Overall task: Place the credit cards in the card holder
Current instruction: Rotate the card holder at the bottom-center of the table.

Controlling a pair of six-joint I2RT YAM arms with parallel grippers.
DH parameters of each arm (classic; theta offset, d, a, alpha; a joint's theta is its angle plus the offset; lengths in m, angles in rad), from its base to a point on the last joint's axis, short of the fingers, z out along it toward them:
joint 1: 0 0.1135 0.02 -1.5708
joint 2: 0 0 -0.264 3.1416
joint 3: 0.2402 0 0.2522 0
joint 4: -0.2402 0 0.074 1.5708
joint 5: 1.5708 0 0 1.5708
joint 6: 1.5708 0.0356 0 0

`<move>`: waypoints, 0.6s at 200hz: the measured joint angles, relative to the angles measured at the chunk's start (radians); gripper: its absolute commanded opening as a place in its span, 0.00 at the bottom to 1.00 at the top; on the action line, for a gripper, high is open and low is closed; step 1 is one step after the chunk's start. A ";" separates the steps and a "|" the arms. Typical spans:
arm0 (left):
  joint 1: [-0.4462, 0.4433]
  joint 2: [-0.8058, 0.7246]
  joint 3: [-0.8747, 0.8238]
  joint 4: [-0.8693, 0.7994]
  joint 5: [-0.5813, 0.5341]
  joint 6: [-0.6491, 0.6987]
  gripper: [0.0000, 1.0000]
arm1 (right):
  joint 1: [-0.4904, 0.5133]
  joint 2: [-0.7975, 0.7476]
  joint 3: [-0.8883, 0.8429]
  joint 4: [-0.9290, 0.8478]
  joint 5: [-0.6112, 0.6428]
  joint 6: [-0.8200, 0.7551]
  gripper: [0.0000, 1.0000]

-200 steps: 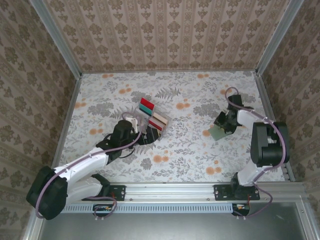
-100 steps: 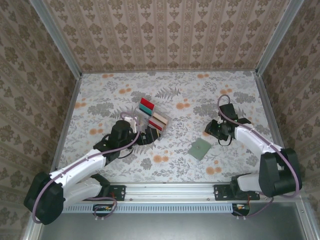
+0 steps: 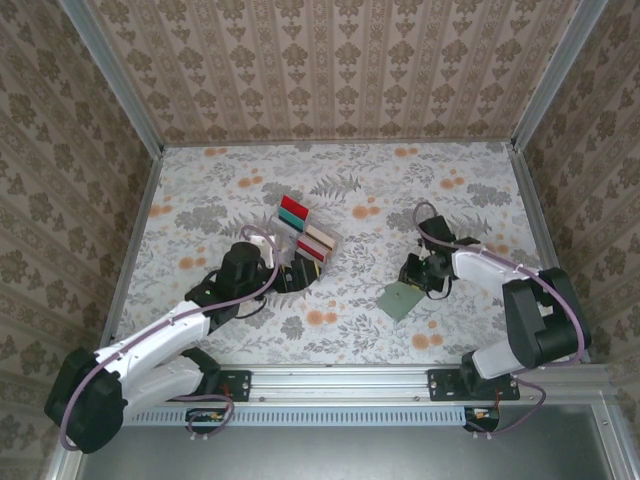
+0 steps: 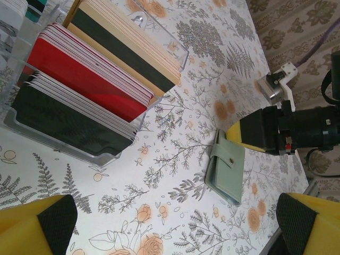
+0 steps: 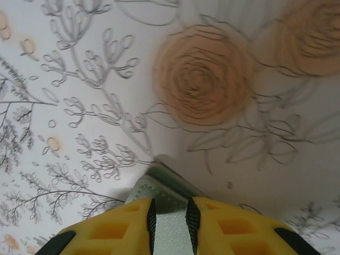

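Right fingers point(image 5: 228, 226): drawn close together, part open at one edge of the card holder point(image 5: 164, 188) — a grey-green strip of it fills the narrow gap between the yellow tips.
Left fingers point(image 4: 32, 226): spread wide apart, nothing between them, hanging over bare bench point(image 4: 175, 228) just on the near side of the rack point(image 4: 98, 155).
Card holder: closed, its snap tab on top, lying on the bench; in the top view it sits right of centre point(image 3: 402, 299), well apart from the rack, with the right fingers at its far right edge.
Credit cards point(image 4: 90, 74): standing on edge in packed stacks in the slots of the clear rack — a black stack nearest the left fingers, then red, then beige with black; red and teal stacks show at the rack's far end in the top view.
Rack: left of centre on the bench, set at an angle.
Right arm point(image 3: 500, 270): bends inward from its base at the near right, reaching left to the card holder.
Left arm point(image 3: 170, 325): stretches diagonally from the near left toward the rack.
Bench: pale cloth printed with grey ferns and orange roses.
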 measured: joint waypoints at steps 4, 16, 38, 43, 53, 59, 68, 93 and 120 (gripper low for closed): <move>0.000 -0.002 0.000 -0.002 0.000 0.000 1.00 | 0.000 -0.018 -0.010 0.003 0.011 0.006 0.28; 0.000 -0.005 0.000 -0.009 0.002 0.002 1.00 | 0.000 -0.080 -0.048 -0.006 0.034 0.034 0.29; -0.006 -0.006 0.000 -0.014 0.009 0.004 1.00 | 0.006 -0.182 -0.114 -0.034 0.047 0.083 0.29; -0.007 -0.006 0.001 -0.014 0.012 0.005 1.00 | 0.011 -0.202 -0.125 -0.041 0.048 0.098 0.29; -0.009 -0.006 0.005 -0.019 0.017 0.007 1.00 | 0.025 -0.236 -0.142 -0.054 0.050 0.120 0.29; -0.011 -0.006 0.007 -0.021 0.019 0.007 1.00 | 0.039 -0.261 -0.154 -0.066 0.054 0.135 0.29; -0.013 -0.006 0.011 -0.021 0.023 0.008 1.00 | 0.064 -0.302 -0.172 -0.079 0.058 0.164 0.29; -0.024 -0.006 0.015 -0.021 0.027 0.008 1.00 | 0.140 -0.407 -0.222 -0.102 0.059 0.237 0.30; -0.035 -0.006 0.015 -0.021 0.027 0.008 1.00 | 0.232 -0.449 -0.272 -0.099 0.063 0.314 0.33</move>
